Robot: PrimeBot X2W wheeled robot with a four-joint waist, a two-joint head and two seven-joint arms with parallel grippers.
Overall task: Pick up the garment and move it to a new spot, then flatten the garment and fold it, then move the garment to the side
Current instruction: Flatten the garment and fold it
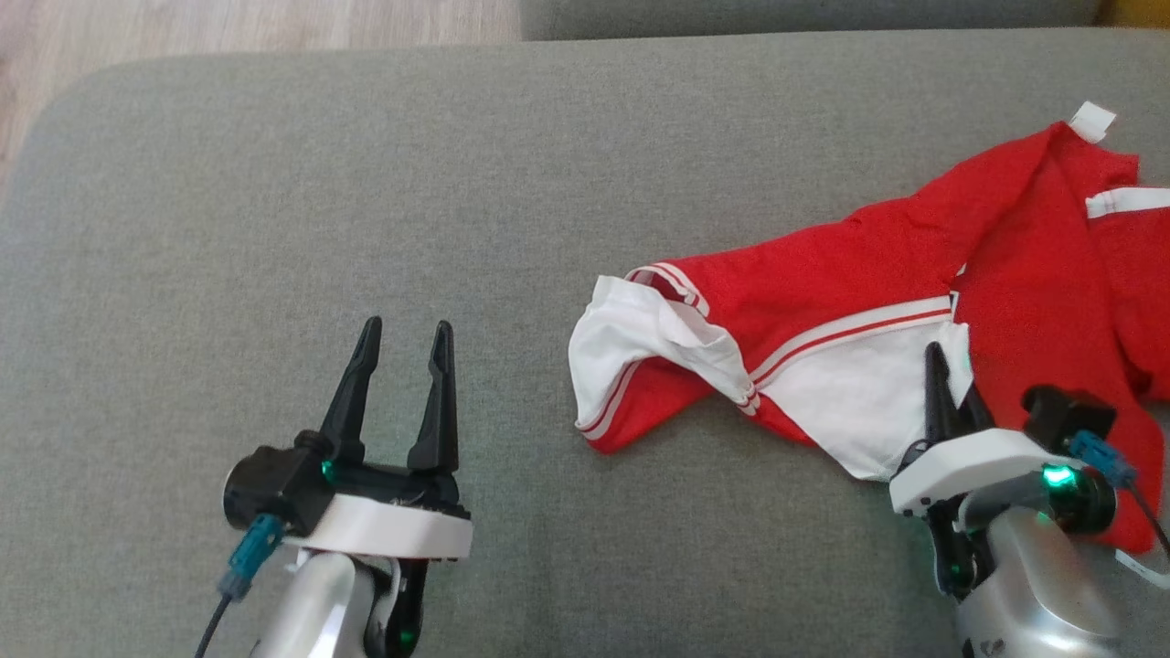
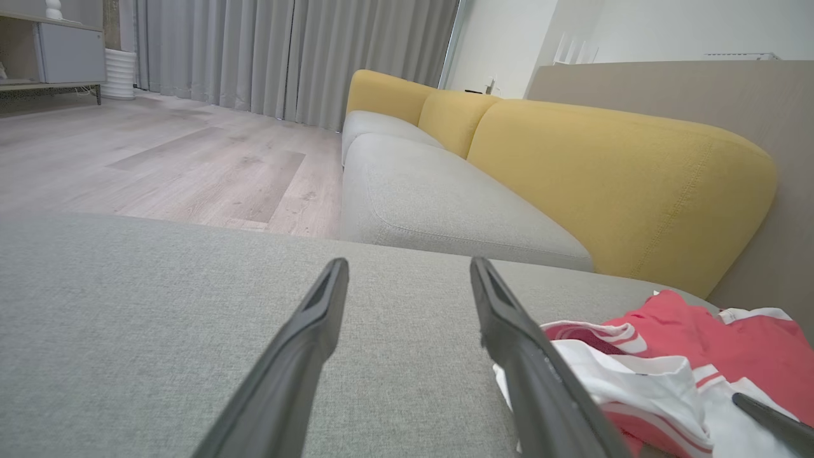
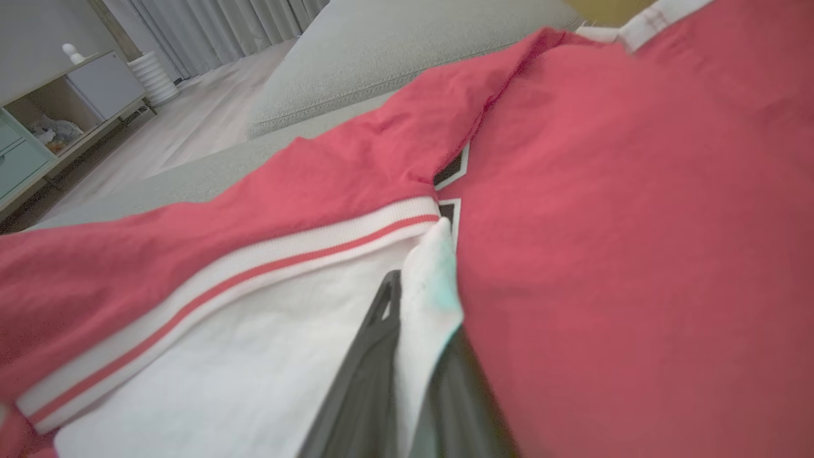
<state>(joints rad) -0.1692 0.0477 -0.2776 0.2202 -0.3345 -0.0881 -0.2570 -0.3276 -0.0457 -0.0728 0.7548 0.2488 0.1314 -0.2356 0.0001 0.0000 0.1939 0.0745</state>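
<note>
Cloth sits in my right pincer (image 3: 423, 318), clenched on a white sleeve fold of the garment (image 1: 823, 274), which lies crumpled on the right of the grey cushion (image 1: 274, 183); that edge should give a handle for lifting, while my left pincer (image 1: 407, 324) hovers released over bare cushion

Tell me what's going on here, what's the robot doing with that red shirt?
The right gripper has its jaws pinched on a white fold of the garment, a red jersey lying crumpled on the right of the grey sofa cushion. The left gripper hovers with jaws open over bare cushion to the garment's left, touching nothing. The jersey is not yet flattened or folded.
</note>
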